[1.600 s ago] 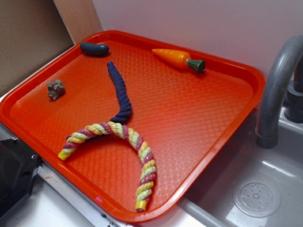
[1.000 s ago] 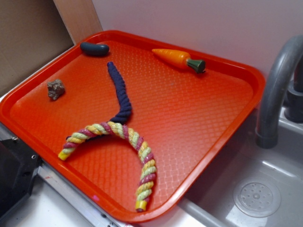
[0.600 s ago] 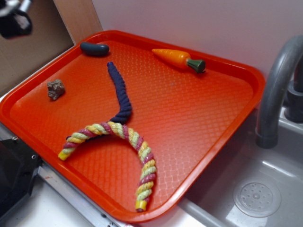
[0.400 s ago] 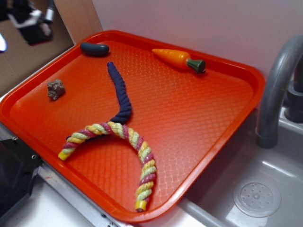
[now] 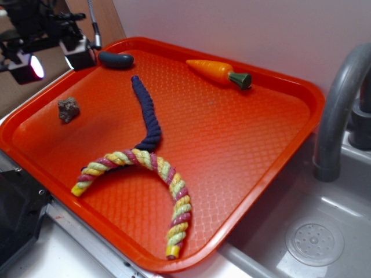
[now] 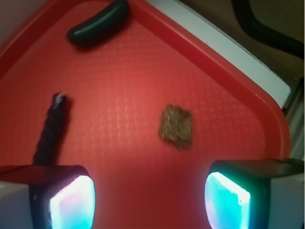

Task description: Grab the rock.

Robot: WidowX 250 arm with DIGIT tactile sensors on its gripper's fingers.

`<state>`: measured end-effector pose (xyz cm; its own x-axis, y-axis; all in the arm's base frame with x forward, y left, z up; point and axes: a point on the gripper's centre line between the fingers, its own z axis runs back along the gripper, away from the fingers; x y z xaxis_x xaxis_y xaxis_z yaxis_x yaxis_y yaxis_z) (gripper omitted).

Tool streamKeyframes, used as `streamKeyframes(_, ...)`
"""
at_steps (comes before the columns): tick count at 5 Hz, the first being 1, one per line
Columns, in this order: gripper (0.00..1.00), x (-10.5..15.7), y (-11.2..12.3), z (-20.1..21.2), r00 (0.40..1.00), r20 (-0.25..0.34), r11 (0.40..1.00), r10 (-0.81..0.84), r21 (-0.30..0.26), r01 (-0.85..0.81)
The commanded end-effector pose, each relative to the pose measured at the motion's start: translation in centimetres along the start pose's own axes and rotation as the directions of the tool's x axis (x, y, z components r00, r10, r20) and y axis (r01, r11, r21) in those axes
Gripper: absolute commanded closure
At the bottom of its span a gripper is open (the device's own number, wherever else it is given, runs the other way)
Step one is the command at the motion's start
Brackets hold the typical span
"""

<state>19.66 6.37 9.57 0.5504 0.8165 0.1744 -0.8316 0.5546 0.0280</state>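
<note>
A: Where is the rock?

B: The rock (image 5: 68,109) (image 6: 177,126) lies alone on the orange tray (image 5: 243,145), near its left rim and well apart from everything else on it.

A: And your gripper?

B: My gripper (image 5: 52,55) (image 6: 150,198) hangs above and behind the rock, over the tray's far-left edge, jaws spread wide and empty. In the wrist view the rock sits between my two fingers (image 6: 71,200), nearer the right one.

A: What else is around the rock?

B: Beyond it lies a dark oblong piece (image 5: 115,59) (image 6: 98,23). To its right runs a navy rope (image 5: 147,113), passing under a multicoloured rope (image 5: 152,174). A toy carrot (image 5: 219,72) lies farthest from it.
</note>
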Motion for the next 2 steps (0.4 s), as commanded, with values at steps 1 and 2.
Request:
streamKeyframes(1,0.0,2.6,2.0,-3.7,0.997,0.031,0.989,0.076,0.124,-0.079)
streamKeyframes(2,0.0,2.4,2.5,-4.9,0.998,0.035,0.985,0.056,0.16,-0.061)
